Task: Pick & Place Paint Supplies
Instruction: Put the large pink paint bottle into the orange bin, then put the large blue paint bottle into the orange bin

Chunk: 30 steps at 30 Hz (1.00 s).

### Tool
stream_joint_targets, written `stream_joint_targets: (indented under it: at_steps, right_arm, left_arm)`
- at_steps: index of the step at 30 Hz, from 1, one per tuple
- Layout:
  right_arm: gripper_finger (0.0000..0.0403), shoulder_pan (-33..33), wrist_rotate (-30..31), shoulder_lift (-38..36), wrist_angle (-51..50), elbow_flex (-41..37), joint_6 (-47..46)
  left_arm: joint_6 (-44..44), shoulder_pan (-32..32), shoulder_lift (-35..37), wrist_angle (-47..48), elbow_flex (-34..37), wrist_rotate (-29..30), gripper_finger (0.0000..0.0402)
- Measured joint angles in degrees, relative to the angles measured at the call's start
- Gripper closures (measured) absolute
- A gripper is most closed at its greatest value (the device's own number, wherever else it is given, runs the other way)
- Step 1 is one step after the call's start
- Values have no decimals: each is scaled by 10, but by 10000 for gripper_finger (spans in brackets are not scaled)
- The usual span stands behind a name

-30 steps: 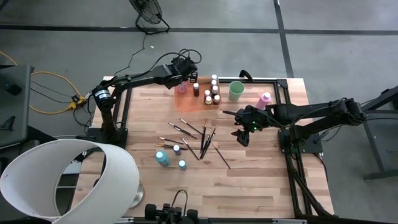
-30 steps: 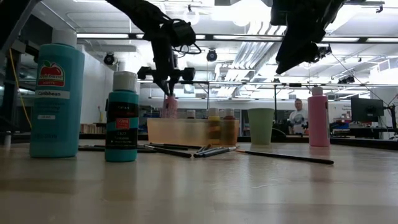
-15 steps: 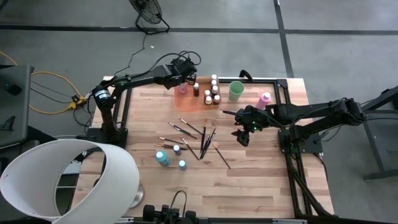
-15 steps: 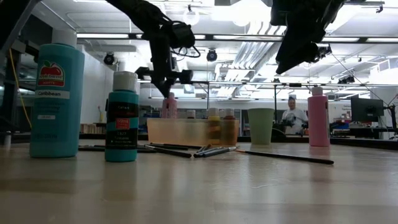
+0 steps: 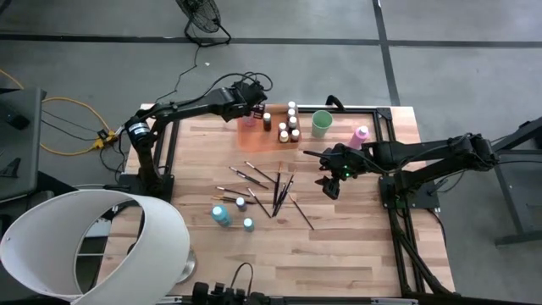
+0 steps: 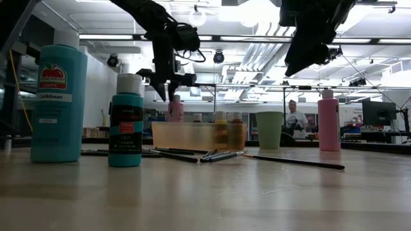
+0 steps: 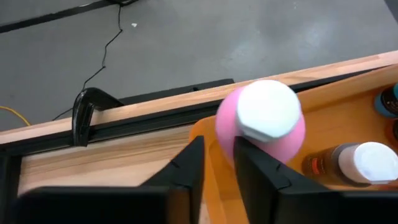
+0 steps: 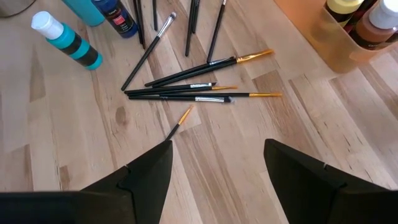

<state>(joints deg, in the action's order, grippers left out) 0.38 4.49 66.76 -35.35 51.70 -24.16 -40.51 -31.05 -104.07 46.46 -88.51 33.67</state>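
Observation:
A small pink bottle with a white cap stands upright in the left end of the translucent orange tray. It also shows in the low view. My left gripper hangs just above and beside it, empty, with a narrow gap between its fingers. Several more bottles stand in the tray. Dark-handled brushes lie loose at mid-table. My right gripper hovers open and empty to their right, looking down on them.
Teal bottles stand near the front-left. A light green cup and a taller pink bottle stand right of the tray. A large white lampshade overhangs the table's near-left corner. A person shows far behind.
My left gripper has opened slightly over the small pink bottle, which stays standing upright in the tray. A person in the room behind has walked toward the left.

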Motion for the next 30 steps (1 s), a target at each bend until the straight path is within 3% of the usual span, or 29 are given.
stream_joint_targets:
  at_steps: [7, 12, 30]
  right_arm:
    - [156, 0, -1, 0, 0, 0, 0]
    - [156, 0, -2, 0, 0, 0, -2]
    - [156, 0, -2, 0, 0, 0, -2]
  left_arm:
    - [2, 11, 0, 4, 0, -5, 216]
    - [16, 18, 5, 19, 0, -11, 177]
    - [17, 27, 30, 87, 1, 2, 168]
